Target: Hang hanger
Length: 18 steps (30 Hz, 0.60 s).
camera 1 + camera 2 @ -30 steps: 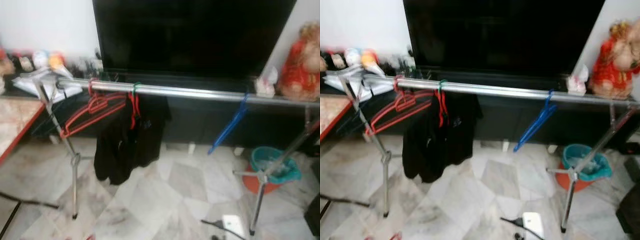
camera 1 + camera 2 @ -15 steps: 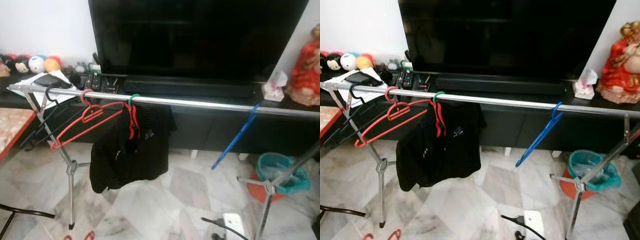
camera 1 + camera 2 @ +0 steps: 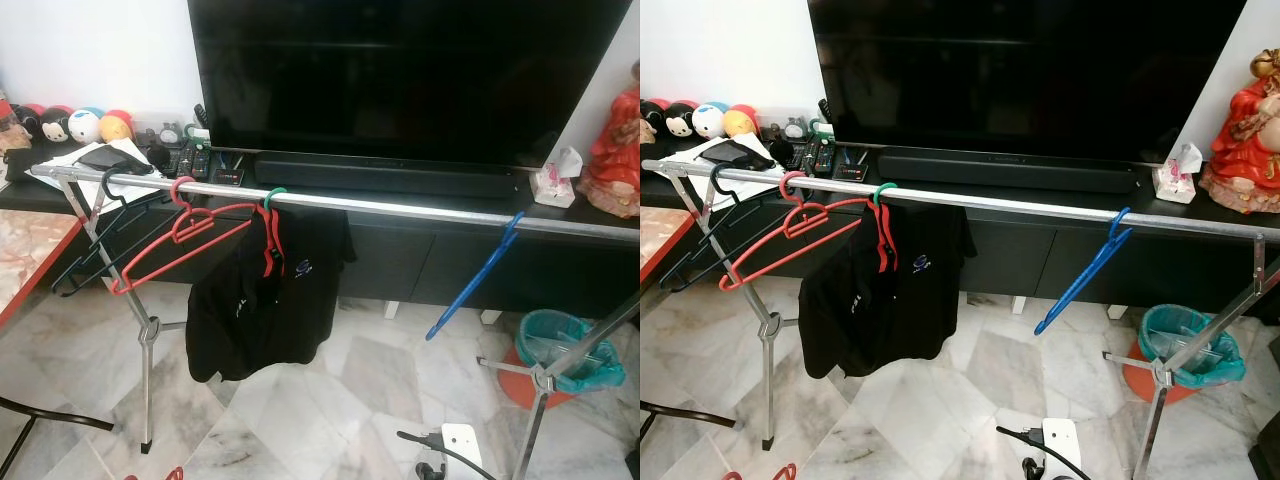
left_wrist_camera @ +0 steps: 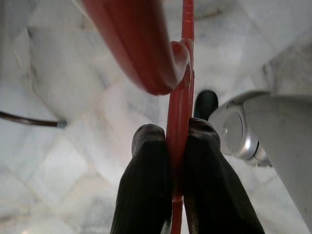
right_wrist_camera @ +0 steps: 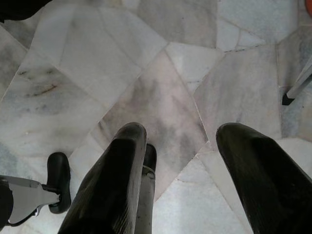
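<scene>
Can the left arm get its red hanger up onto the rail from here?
Probably yes: the left pincer is shut on a red hanger low over the floor, and the rail has bare stretches between its hangers.

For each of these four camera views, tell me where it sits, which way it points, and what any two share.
Left eye view: on the head, facing forward and down at the silver clothes rail.
Right eye view: the same scene, with the black shirt and blue plastic hanger.
Left wrist view: down the left gripper, shut on a red plastic hanger.
Right wrist view: down the open right gripper.
Both wrist views share the marble floor.
</scene>
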{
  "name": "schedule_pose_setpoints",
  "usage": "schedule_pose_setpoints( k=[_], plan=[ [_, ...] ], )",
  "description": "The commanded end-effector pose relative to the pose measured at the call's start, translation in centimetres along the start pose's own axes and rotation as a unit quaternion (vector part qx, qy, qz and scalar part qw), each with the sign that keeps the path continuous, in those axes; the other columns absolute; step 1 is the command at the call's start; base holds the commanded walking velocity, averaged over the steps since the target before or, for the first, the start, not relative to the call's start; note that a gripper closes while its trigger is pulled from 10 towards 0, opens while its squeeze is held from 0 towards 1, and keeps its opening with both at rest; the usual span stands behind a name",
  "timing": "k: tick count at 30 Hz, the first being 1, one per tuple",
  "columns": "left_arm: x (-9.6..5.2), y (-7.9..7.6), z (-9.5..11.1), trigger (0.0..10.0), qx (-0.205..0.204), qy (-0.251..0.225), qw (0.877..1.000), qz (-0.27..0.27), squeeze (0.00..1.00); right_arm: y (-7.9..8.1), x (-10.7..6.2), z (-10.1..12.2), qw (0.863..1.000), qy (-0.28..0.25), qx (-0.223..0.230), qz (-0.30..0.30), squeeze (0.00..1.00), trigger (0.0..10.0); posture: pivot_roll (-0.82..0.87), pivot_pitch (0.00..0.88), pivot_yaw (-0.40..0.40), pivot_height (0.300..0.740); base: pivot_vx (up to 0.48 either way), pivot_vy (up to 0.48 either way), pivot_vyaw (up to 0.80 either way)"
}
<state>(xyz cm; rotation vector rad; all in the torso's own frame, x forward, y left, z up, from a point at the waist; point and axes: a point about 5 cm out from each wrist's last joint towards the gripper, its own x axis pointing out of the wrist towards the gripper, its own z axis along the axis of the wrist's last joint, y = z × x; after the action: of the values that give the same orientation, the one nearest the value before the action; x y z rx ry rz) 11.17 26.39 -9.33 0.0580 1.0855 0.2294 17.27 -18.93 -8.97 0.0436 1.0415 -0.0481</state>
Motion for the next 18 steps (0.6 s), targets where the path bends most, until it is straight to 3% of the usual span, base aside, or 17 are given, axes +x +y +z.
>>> schedule_pose_setpoints(
  k=[1, 5, 8, 18],
  plan=[
    [0.0, 0.6, 1.1, 10.0, 0.015, -0.034, 0.999, 0.001, 0.00, -0.2, 0.0, -0.1, 1.000, 0.002, -0.003, -0.003, 0.00, 10.0, 0.13, 0.000, -0.058, 0.740, 0.000, 0.000, 0.00],
    [-0.3, 1.7, 2.5, 10.0, 0.009, -0.094, 0.996, -0.003, 0.00, -0.3, 0.0, 0.0, 1.000, 0.002, -0.007, -0.003, 0.00, 10.0, 0.15, 0.000, -0.064, 0.740, 0.000, 0.000, 0.00],
    [-0.5, 2.1, 2.5, 10.0, 0.007, -0.109, 0.994, 0.000, 0.00, -0.3, 0.0, 0.1, 1.000, 0.002, -0.008, -0.002, 0.00, 10.0, 0.16, 0.000, -0.065, 0.740, 0.000, 0.000, 0.00],
    [-0.3, 0.3, 1.5, 10.0, 0.001, -0.097, 0.995, -0.008, 0.00, -0.4, 0.0, 0.0, 1.000, 0.001, -0.009, -0.004, 0.00, 10.0, 0.14, 0.000, -0.069, 0.740, 0.000, -0.024, 0.00]
  ],
)
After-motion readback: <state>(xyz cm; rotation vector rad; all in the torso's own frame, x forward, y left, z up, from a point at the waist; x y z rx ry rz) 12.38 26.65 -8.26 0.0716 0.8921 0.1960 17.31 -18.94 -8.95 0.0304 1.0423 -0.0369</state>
